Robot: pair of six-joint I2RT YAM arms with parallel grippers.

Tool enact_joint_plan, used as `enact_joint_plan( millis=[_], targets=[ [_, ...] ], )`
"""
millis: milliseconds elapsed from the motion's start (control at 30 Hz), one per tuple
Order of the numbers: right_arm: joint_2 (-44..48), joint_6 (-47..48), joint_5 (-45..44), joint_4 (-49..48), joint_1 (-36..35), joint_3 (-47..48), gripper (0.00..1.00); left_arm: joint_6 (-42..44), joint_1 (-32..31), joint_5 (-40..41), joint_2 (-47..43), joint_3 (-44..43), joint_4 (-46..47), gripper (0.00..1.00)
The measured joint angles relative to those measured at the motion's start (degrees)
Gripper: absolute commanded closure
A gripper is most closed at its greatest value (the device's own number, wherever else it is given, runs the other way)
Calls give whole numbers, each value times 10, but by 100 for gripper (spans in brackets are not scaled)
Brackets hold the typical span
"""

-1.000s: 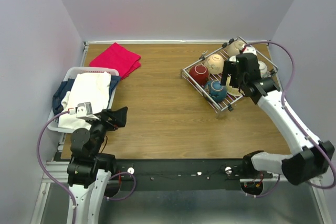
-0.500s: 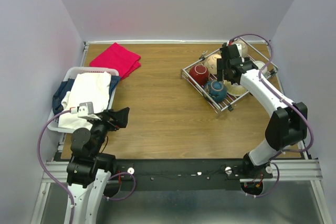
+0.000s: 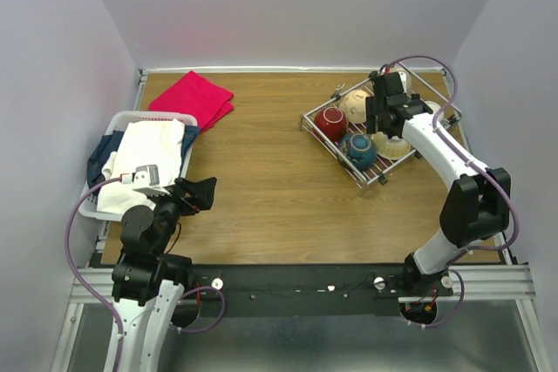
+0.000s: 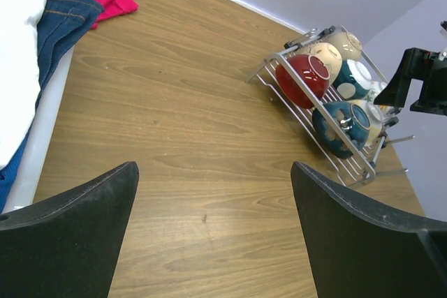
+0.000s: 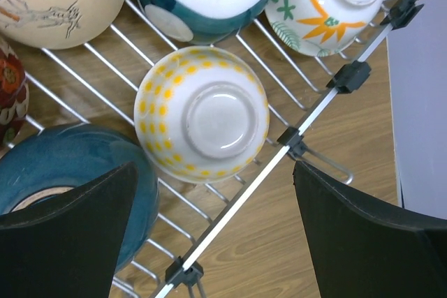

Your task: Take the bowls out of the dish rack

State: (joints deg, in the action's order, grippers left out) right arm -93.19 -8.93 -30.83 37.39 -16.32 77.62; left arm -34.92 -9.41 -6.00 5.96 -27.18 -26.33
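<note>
The silver wire dish rack [image 3: 317,118] stands at the table's back right, with several upside-down bowls on it. In the top view I see a red bowl [image 3: 330,123], a teal bowl [image 3: 359,151] and a cream bowl [image 3: 355,104]. My right gripper [image 3: 384,121] hovers open over the rack. In its wrist view the gripper [image 5: 213,235] straddles the rack's rim bar [image 5: 279,153], just below a white bowl with yellow dots [image 5: 201,122]. A teal bowl [image 5: 63,193] sits to its left and a floral bowl [image 5: 328,1] beyond. My left gripper [image 3: 199,191] is open and empty at front left.
A white plastic basket [image 3: 131,116] with folded clothes stands at the left edge. A red cloth [image 3: 193,98] lies at the back left. The left wrist view shows the rack [image 4: 274,61] far off and bare wood under the open gripper [image 4: 213,235].
My right arm has turned and moved down over the rack, bringing its gripper lower above the bowls. My left arm has barely shifted.
</note>
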Motion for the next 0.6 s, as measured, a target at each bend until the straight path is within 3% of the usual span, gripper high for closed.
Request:
enact_joint_plan(
  millis=[233,600],
  targets=[
    [-9,78,17,-49,7,9,0,0,0,0,5,0,0,1],
    [-100,279,17,-168,7,23,0,0,0,5,25,0,-1,1]
  ],
)
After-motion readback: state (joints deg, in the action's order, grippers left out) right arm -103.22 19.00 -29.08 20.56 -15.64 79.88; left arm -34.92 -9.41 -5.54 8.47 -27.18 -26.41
